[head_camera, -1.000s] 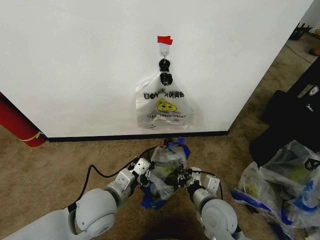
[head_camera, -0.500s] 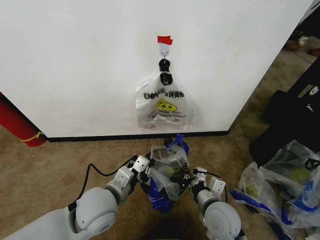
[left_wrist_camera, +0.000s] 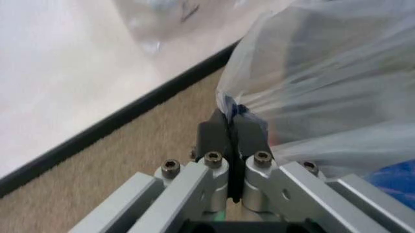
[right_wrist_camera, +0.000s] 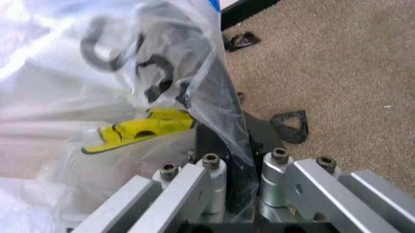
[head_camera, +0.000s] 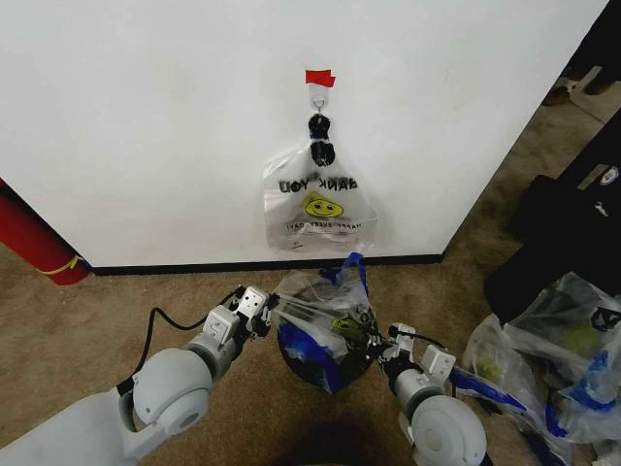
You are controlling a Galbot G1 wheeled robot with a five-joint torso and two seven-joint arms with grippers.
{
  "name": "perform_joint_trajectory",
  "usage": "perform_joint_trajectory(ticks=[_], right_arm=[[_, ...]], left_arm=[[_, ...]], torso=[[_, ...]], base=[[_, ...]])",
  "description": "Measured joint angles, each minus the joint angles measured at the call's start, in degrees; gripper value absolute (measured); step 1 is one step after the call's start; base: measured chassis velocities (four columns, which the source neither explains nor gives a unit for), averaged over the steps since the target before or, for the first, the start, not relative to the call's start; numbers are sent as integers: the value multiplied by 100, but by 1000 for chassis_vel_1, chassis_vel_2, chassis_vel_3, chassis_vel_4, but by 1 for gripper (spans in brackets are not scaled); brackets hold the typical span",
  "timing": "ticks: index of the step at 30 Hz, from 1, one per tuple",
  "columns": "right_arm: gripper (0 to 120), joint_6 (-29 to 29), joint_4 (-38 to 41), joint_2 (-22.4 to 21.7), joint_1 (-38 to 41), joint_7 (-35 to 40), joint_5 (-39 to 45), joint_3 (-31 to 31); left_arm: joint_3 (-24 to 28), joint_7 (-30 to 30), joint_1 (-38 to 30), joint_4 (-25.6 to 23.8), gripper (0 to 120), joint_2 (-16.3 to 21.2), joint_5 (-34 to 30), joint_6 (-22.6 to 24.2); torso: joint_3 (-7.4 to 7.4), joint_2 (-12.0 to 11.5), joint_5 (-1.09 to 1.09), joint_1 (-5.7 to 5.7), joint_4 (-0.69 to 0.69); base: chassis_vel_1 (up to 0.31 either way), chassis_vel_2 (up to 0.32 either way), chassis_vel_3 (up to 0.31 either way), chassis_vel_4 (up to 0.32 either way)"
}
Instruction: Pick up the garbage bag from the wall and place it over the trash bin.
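Because the garbage bag (head_camera: 323, 316) is thin, crinkly film, it looks nearly weightless, limp and slippery, and I judge it will only keep a shape while its edge is pulled taut from two sides. It hangs stretched between the two sets of jaws, over the dark round trash bin, its blue patches sagging below the line of pull. The left gripper (head_camera: 264, 308) is clenched on one bunched edge of the film, the plastic fanning away from its fingertips in tight pleats. The right gripper (head_camera: 381, 342) is pinched on the opposite edge, with a fold of plastic running down between its fingers (right_wrist_camera: 214, 141) and the yellow mark just beside them. Rim edges seem the right hold; mid-panel film would probably slip or tear. Beyond the jaws, the wall (head_camera: 146, 126) carries a smiley-face bag (head_camera: 319, 206) on a hook (head_camera: 317, 100) under red tape (head_camera: 319, 78).
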Motion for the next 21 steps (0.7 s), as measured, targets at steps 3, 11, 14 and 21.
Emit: perform_joint_trajectory(ticks=[3, 11, 14, 21], right_arm=[[1, 17, 54, -17, -52, -10, 57, 57], [1, 72, 190, -24, -153, -89, 268, 154], [1, 54, 297, -23, -203, -169, 477, 227], [1, 209, 420, 5, -289, -262, 694, 385]], left_arm=[[-68, 22, 65, 135, 0, 38, -35, -12], [-205, 216, 221, 381, 0, 201, -138, -180], [-109, 566, 297, 624, 0, 177, 160, -745], [-12, 881, 400, 882, 0, 85, -324, -913]], torso=[[0, 0, 0, 0, 0], [0, 0, 1, 0, 0], [0, 0, 0, 0, 0], [1, 0, 1, -1, 0]], base=[[0, 0, 0, 0], [0, 0, 0, 0], [0, 0, 0, 0], [0, 0, 0, 0]])
